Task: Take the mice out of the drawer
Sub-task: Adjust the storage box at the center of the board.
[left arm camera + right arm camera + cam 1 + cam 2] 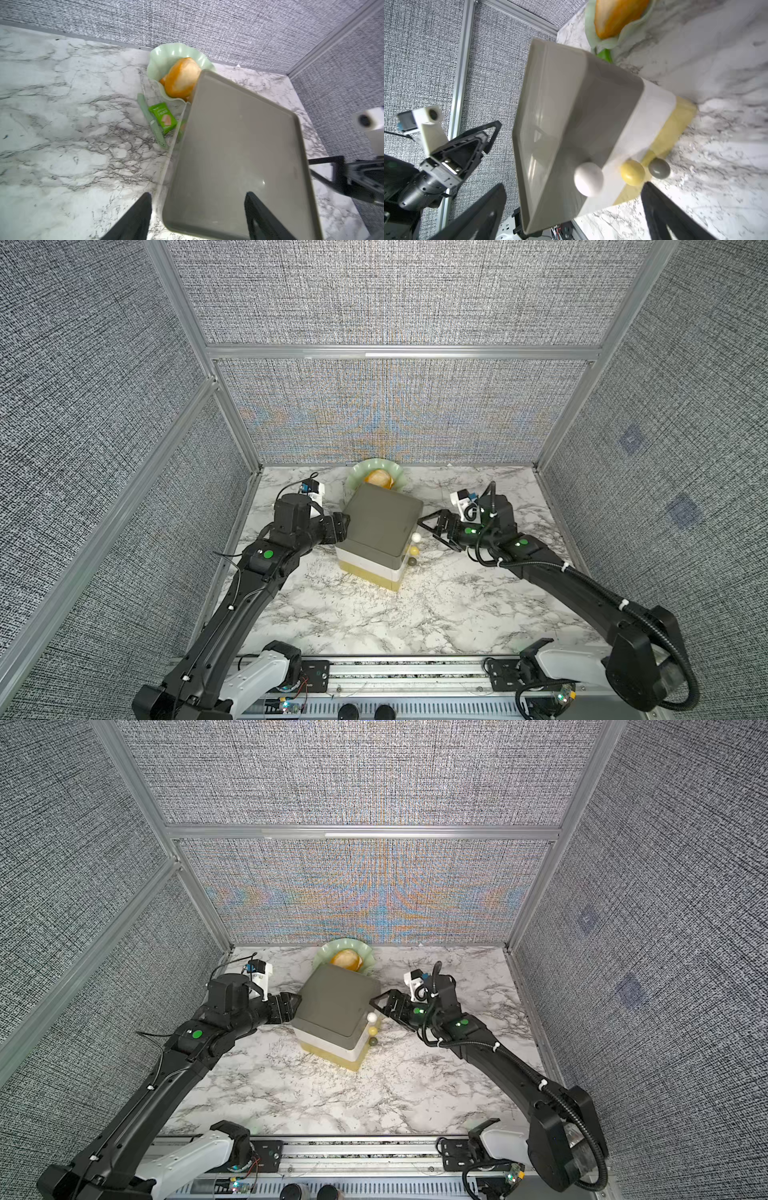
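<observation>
Top views: mice unseen, drawers shut. Knobs (417, 537) on lower-right face of drawer unit (380, 522) sit just left of right gripper (427, 528), which is wide open and empty. Opposite side: left gripper (341, 526), part open, holds nothing.

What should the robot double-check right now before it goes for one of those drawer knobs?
1. Drawer opened, not ok: all three tiers of the drawer unit look shut.
2. Target found, cannot tell: the mice show in no view.
3. Handles reachable, ok: the white knob, yellow knob and grey knob stand free, with nothing in front of them.
4. Grasp ready, ok: the right end effector has its jaws wide, beside the knobs, touching none.
5. Unit braced, cannot tell: the left end effector sits at the unit's opposite side with jaws apart; contact is unclear.
</observation>
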Controlling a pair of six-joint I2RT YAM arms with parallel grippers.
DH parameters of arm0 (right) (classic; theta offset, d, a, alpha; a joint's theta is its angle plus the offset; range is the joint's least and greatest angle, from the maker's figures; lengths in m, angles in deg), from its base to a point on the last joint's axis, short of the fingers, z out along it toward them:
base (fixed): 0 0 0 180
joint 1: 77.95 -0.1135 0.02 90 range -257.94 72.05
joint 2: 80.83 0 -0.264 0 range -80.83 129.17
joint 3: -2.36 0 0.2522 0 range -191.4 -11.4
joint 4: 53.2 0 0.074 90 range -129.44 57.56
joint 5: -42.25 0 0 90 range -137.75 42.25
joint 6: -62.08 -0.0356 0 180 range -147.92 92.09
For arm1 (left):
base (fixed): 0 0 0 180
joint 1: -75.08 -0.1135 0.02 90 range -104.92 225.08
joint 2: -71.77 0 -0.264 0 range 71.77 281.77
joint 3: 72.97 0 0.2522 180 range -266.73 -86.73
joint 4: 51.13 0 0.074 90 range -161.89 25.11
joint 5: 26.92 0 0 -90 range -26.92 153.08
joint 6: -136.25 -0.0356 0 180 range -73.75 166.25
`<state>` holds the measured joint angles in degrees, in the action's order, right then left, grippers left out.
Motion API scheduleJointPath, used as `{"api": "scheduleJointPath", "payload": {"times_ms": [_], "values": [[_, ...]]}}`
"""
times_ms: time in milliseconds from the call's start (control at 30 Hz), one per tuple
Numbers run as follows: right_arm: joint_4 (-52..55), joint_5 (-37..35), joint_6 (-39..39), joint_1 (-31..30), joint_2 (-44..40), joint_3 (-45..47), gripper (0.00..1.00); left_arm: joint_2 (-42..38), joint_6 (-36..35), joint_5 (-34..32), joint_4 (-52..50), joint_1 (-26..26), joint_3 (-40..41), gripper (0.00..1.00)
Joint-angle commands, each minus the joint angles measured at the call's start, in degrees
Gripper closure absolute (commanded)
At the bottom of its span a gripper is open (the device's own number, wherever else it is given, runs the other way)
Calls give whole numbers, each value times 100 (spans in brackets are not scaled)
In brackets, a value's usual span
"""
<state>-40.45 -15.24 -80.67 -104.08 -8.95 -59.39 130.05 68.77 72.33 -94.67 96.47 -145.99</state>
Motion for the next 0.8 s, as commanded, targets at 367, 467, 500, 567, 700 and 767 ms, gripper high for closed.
{"api": "scheduleJointPath", "payload": {"times_ms": [367, 467, 500, 567, 700, 767], "values": [[-2677, 540, -1216, -64, 505, 812, 25, 110, 370, 1385, 980, 340, 139, 28], [-2951, 581, -1318, -116, 719, 723, 29, 167, 462, 1351, 1066, 371, 159, 28], [-2965, 572, -1308, -141, 788, 668, 30, 179, 479, 1371, 1110, 385, 159, 28], [-3021, 585, -1279, -205, 912, 566, 32, 192, 523, 1352, 1139, 404, 156, 28], [-3180, 677, -1299, -311, 1277, 280, 37, 286, 560, 1369, 1119, 459, 100, 28], [-3269, 718, -1310, -340, 1471, 123, 38, 341, 560, 1332, 1108, 526, 73, 28]]}}
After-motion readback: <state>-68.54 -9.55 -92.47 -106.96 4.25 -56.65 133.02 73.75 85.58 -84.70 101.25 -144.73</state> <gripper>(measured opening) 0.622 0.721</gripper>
